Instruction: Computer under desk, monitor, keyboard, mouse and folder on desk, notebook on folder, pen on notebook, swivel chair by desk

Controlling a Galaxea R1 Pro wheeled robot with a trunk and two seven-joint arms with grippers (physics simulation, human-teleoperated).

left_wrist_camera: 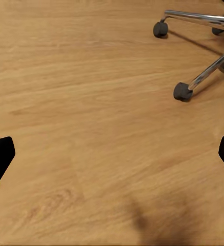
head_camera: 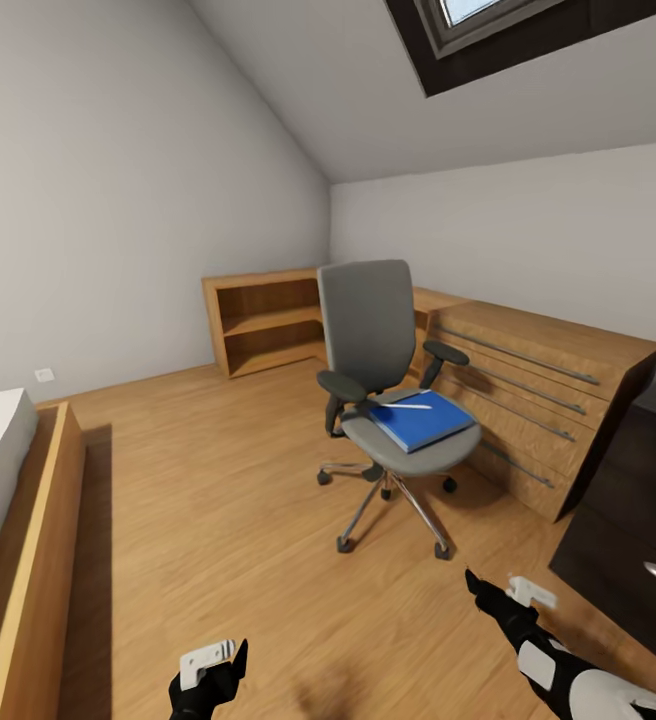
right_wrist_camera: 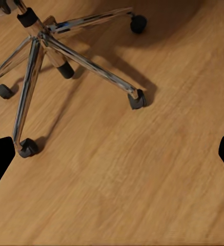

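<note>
Chair (head_camera: 393,370) first: it stands in the middle of the wooden floor (head_camera: 208,480), ahead of you and a little to your right, well apart from the black desk (head_camera: 638,500) whose drawer front with a round silver knob shows at the right edge of the head view. On its seat lies the blue folder (head_camera: 423,420), square to the seat edges, with the pen (head_camera: 408,405) resting on the folder near its back edge. Both sit there because nothing has been carried off yet; the seat is serving as their shelf. I cannot make out a notebook on the seat.

Your two arms hang low in front of the base. The left gripper (head_camera: 208,665) points down at bare floor, jaws spread wide with nothing between them; in the left wrist view two casters of the chair base (left_wrist_camera: 199,51) lie ahead. The right gripper (head_camera: 508,590) is likewise open-jawed and empty, and its wrist view looks onto the chrome star base (right_wrist_camera: 55,61), which puts your right arm the nearer to the chair.

I judge you are in the approach, with the folder as the likely first pick. Expect the chair to roll if you nudge it, so come down on the folder from above rather than pushing sideways.
</note>
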